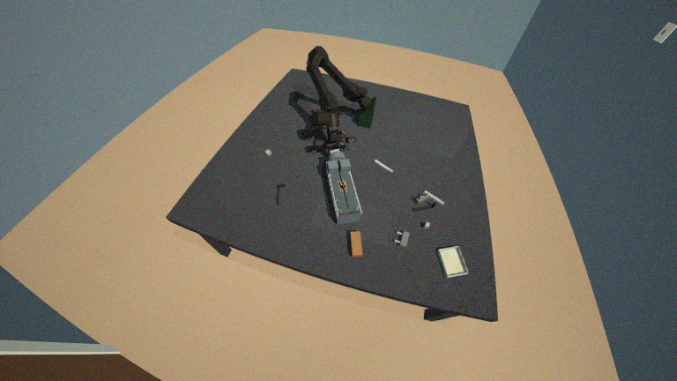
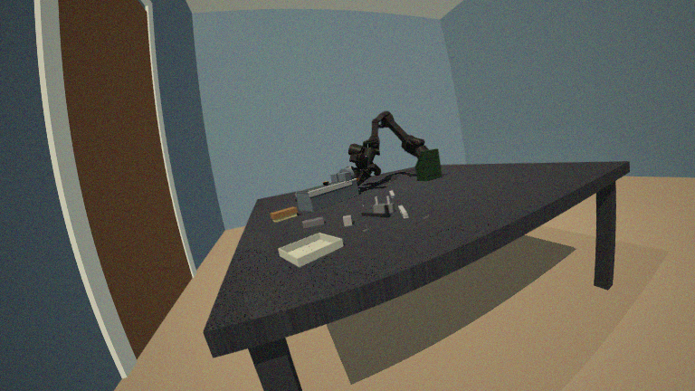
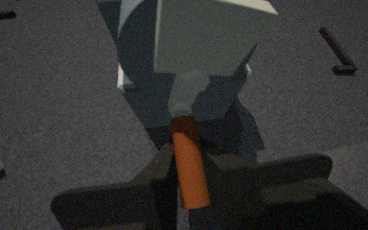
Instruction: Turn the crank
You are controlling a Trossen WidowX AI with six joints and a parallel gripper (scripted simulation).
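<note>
The pincer (image 1: 335, 148) (image 2: 360, 180) (image 3: 184, 141) is nearly closed, its fingers clamped on the orange handle (image 3: 191, 168) of the crank at the near end of the machine. In the wrist view the handle lies between the two dark fingers, its free end pointing toward the bottom of the picture, and its darker end meets a pale grey piece below the light crank plate (image 3: 206, 40).

The machine (image 1: 344, 197) (image 2: 328, 195) is a long grey-blue body on the dark worktop (image 1: 424, 137) (image 2: 461, 223), with its crank end toward the arm (image 1: 319, 75) (image 2: 389, 122). On its upper face, a small red pointer (image 1: 343, 185) sits over the dark central line, partway along the slide. Whether it is level with the brass zero marks cannot be told at this size.

The arm rises from beside a dark green block (image 1: 367, 115) (image 2: 429, 165) and bends down to the crank. Beyond the machine's far end lies an orange-brown block (image 1: 355, 243) (image 2: 283, 214), just beside it but apart. A shallow pale tray (image 1: 464, 266) (image 2: 309, 251) rests near a corner of the worktop. Between tray and machine is a grey two-pronged piece (image 1: 405, 239), and a white bar (image 1: 383, 166) lies to one side of the machine. On the opposite side lies a thin dark L-shaped piece (image 1: 278, 191) (image 3: 337, 49).
</note>
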